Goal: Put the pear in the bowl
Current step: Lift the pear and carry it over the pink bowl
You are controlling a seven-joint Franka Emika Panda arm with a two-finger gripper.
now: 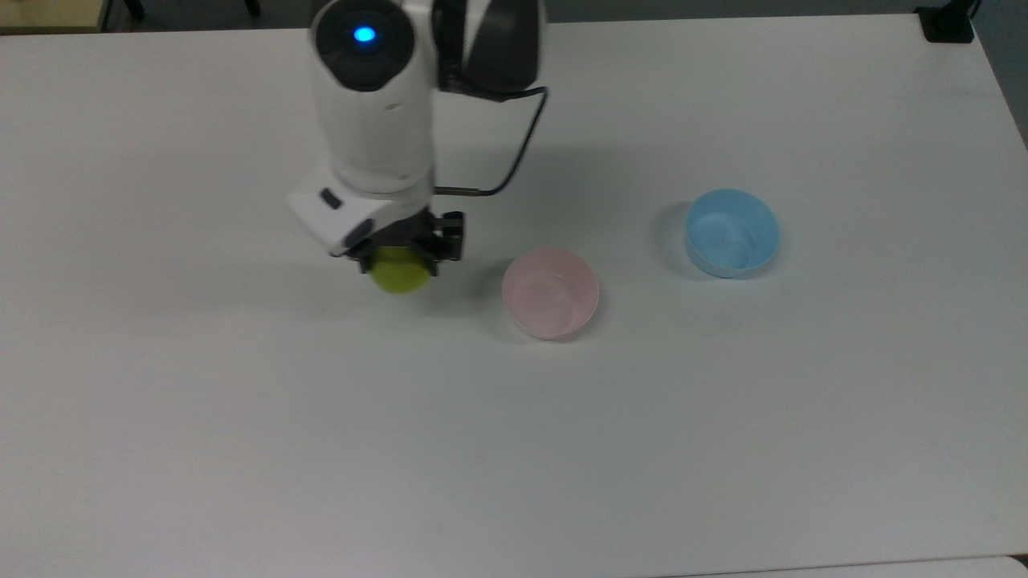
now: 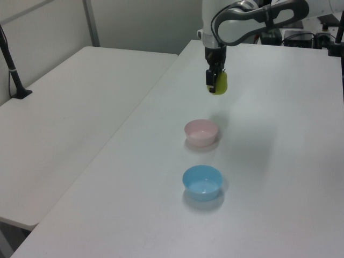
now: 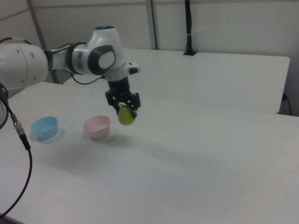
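Gripper [image 3: 123, 108] clamped on pear [image 3: 125, 115], held clear above table [image 3: 210, 158], pink bowl [image 3: 97, 127] near it on the right view's left, blue bowl [image 3: 45, 127] beyond.

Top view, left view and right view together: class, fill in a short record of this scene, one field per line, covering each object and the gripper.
gripper: shut on the small yellow-green pear, lifted above the white table
pale pink plastic bowl: empty, to the top view's right of the pear
light blue plastic bowl: empty, further to the top view's right
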